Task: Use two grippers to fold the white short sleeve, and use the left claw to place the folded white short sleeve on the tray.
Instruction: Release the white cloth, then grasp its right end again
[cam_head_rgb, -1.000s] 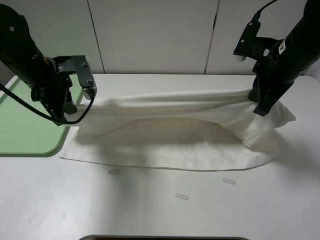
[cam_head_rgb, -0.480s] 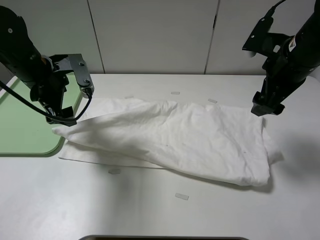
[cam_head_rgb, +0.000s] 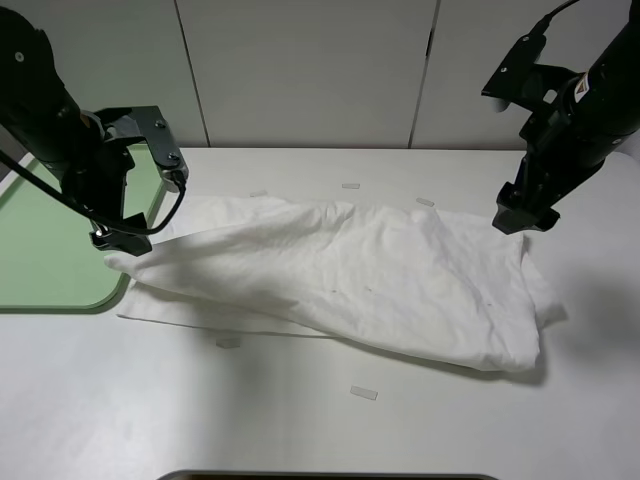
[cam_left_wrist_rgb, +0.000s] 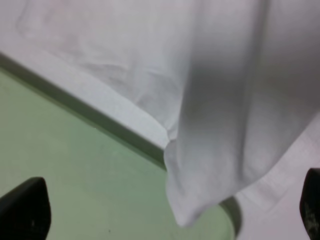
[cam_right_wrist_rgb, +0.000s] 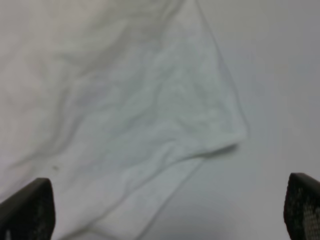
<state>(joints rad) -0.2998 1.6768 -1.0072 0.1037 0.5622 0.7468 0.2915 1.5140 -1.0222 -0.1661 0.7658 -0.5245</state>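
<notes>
You have the shirt (cam_head_rgb: 350, 280) lying doubled over on the worktop (cam_head_rgb: 300, 430), its left corner over the tray (cam_head_rgb: 40, 270) edge. Above its ends, your left pincer (cam_head_rgb: 118, 241) and right pincer (cam_head_rgb: 520, 222) hang wide apart, holding nothing.

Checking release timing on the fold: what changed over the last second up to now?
A second ago both grippers held the white short sleeve lifted and stretched between them. Since then the left gripper and right gripper have let go and are open. The shirt has fallen, doubled over, on the table. The right gripper barely moved. The tray stayed put, and the left gripper barely moved.
</notes>
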